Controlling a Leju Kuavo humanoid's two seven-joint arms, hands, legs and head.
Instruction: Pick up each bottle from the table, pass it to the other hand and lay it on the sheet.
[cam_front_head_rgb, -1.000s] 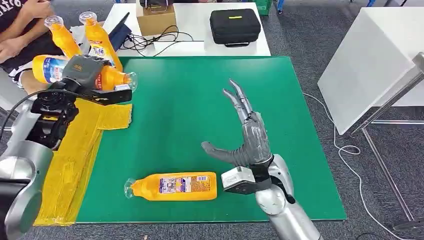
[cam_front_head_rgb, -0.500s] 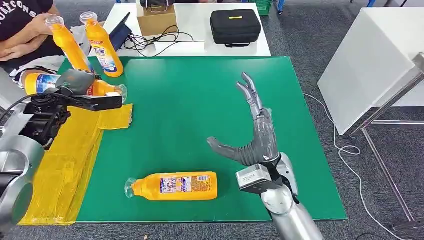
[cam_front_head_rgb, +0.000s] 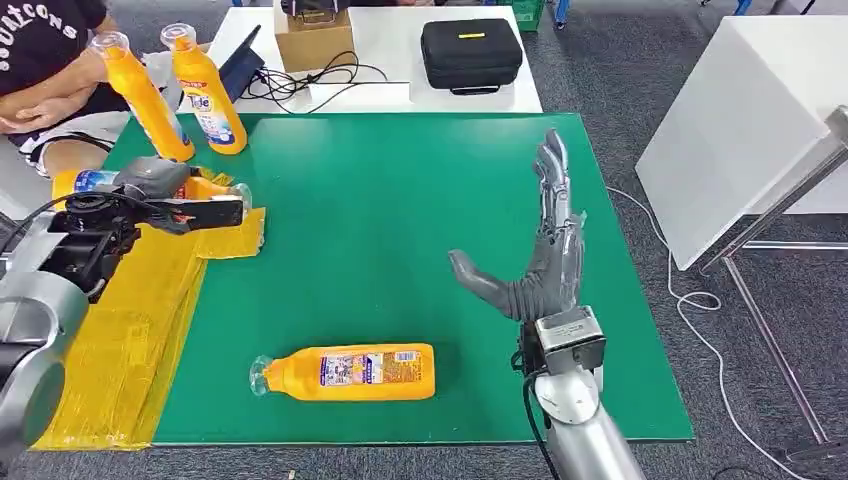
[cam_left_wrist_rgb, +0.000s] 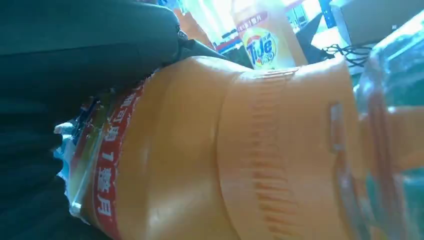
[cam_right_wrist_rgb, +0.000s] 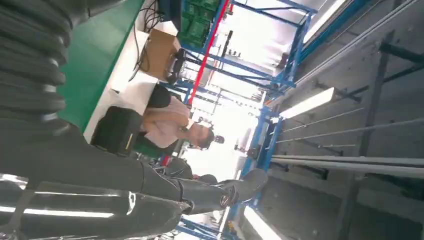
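Since a second ago the left hand (cam_front_head_rgb: 165, 195) has carried its bottle down from above the green mat's corner to over the yellow sheet, while the right hand (cam_front_head_rgb: 535, 255) has swung outward and upright, away from the middle of the table. Nearest the robot, a lying bottle (cam_front_head_rgb: 350, 372) rests on its side on the green mat (cam_front_head_rgb: 400, 200), cap end pointing left, apart from both hands. Just beyond it the right hand stands with fingers spread wide and straight, holding nothing. Farther off to the left, the left hand is clamped around the held bottle (cam_front_head_rgb: 205, 187), which is horizontal and over the far end of the yellow sheet (cam_front_head_rgb: 130, 320); whether it already touches the sheet I cannot tell. At the back corner two standing bottles (cam_front_head_rgb: 205, 95) remain upright near a seated person. The step in hand looks like the laying-down; next the left hand needs to make sure the bottle is down on the sheet, part its fingers and lift off without rolling the bottle, then the right hand should reach for the lying one
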